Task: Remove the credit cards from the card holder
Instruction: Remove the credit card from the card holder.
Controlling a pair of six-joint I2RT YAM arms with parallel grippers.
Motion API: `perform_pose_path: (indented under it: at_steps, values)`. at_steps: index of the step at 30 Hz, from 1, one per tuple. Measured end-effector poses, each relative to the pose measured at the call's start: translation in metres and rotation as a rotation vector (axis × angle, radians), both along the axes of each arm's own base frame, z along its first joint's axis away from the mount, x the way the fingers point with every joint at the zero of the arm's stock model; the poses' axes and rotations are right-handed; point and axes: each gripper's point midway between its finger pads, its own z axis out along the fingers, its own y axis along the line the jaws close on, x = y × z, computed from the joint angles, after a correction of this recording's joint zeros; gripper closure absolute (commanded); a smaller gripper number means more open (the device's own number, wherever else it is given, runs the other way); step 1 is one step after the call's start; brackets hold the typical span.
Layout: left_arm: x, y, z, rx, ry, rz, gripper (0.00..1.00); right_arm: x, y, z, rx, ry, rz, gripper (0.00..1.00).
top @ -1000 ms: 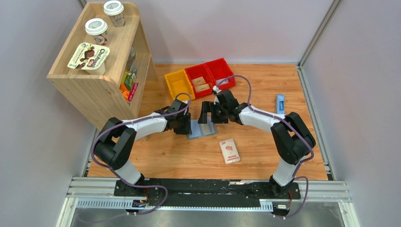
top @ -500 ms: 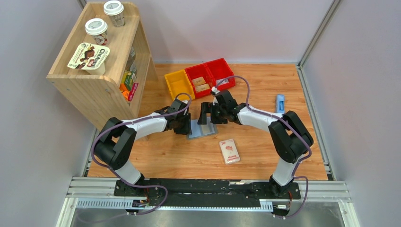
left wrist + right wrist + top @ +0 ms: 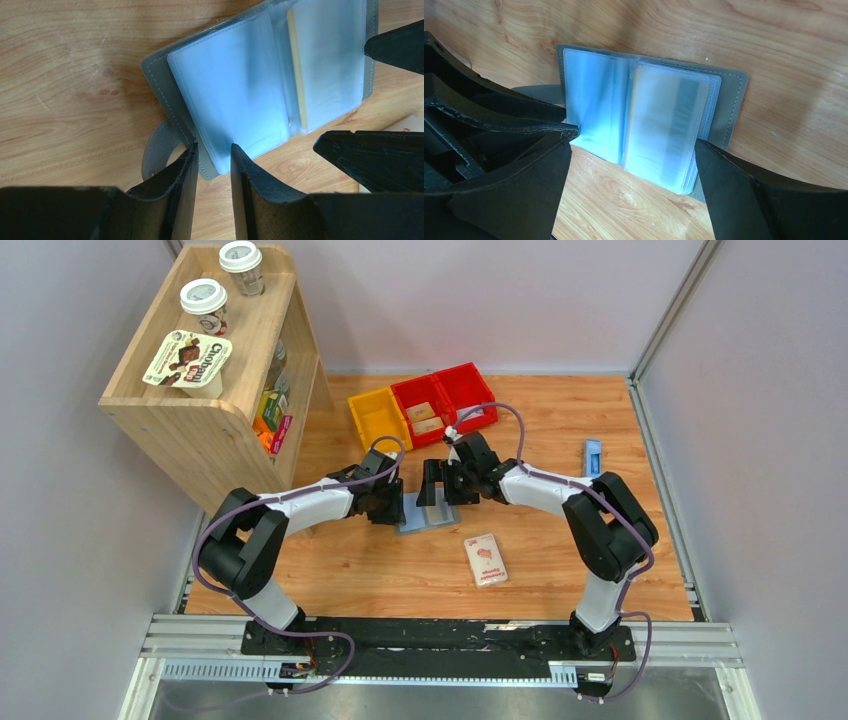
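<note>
Card holder (image 3: 428, 517) lies opened flat on the wooden table (image 3: 560, 580), at the centre of the top view, between the two grippers. In the left wrist view it fills the upper centre of the frame. Its clear blue-grey pockets face up and its snap tab (image 3: 151, 152) projects at lower left. We see the tan edge of one credit card (image 3: 296, 70) inside a pocket right of the fold; we cannot count further cards.

We find the left gripper (image 3: 212, 167) with its fingers set narrow, closed on the lower left edge of the cover. We find the right gripper (image 3: 634, 150) with its fingers spread wide, one at each side of the right-hand pocket stack, gripping nothing. We cannot tell whether its tips touch the stack.

A white-and-pink packet (image 3: 485, 560) lies just below and right of the holder, apart from it.
</note>
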Motion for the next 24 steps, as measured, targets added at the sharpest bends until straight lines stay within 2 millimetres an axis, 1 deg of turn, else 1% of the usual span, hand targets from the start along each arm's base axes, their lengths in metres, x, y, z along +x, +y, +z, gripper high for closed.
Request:
perform_pose_path:
  at_steps: [10,24]
  values:
    - [0.000,0.000,0.000,-0.006,0.004,0.003,0.62,-0.001,0.001,-0.001,-0.003,-0.002,0.006,0.00]
    - [0.000,-0.003,0.000,-0.024,0.013,0.006,0.63,-0.018,0.022,0.013,0.092,0.024,0.099,0.00]
